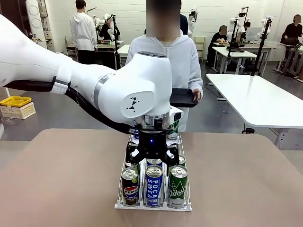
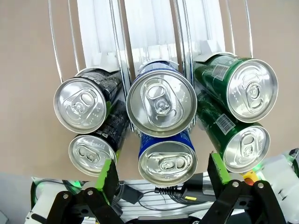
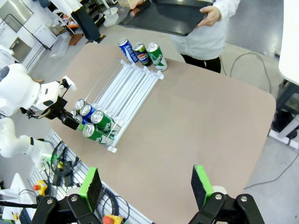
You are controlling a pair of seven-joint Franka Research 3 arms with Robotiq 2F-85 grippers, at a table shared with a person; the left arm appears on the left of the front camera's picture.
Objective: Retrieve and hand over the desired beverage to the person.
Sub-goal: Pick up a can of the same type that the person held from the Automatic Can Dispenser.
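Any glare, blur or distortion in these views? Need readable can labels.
Front view: even light, sharp; labels on the front cans legible, the left arm hides the rack's far end. Left wrist view: wide-angle bulge, soft glare on the can tops. Right wrist view: table edges bow slightly, cans too small to read.

POCARI SWEAT on blue can [image 1: 154, 186], Chilsung on green can [image 1: 178, 187]

Brown worktop [image 3: 201, 107] with rounded corners, and sitting right on it is a white three-lane can rack [image 3: 128, 86], running lengthwise from the robot's side toward the far side. Three cans [image 3: 140, 52] stand upright at its far end; on rack or worktop, can't tell.
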